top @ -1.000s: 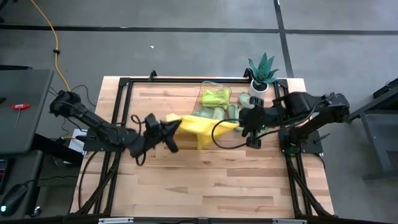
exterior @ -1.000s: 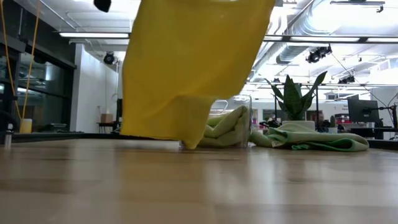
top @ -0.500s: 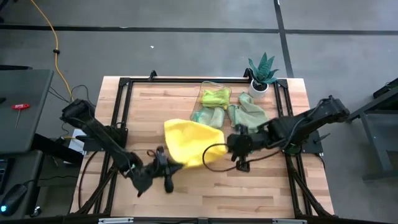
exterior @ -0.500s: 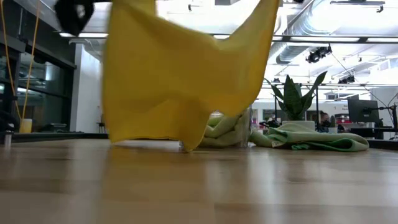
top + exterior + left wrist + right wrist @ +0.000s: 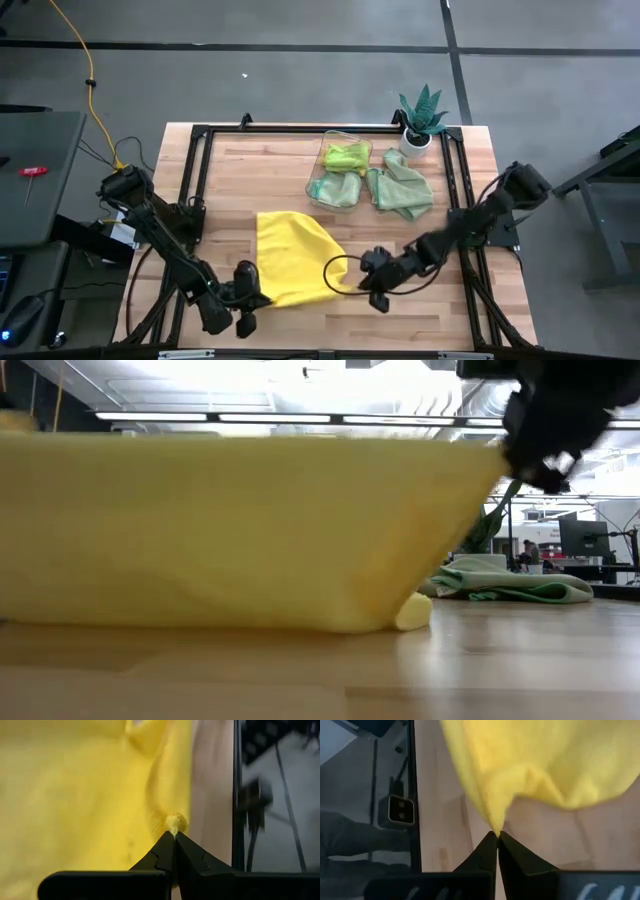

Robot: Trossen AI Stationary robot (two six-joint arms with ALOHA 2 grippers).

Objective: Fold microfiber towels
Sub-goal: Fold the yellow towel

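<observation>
Near table's front edge — soft yellow towel [image 5: 292, 258] | left tool [image 5: 250, 297] pinching corner | right tool [image 5: 362, 282] pinching corner

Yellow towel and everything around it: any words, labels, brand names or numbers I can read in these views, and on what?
None readable in any view.
yellow towel: plain cloth, no tag or print showing; the left gripper and right gripper each pinch a corner.
clear bin: no label visible.
white plant pot: no marking visible.
monitors in the room behind: too small and dark to read.
</observation>
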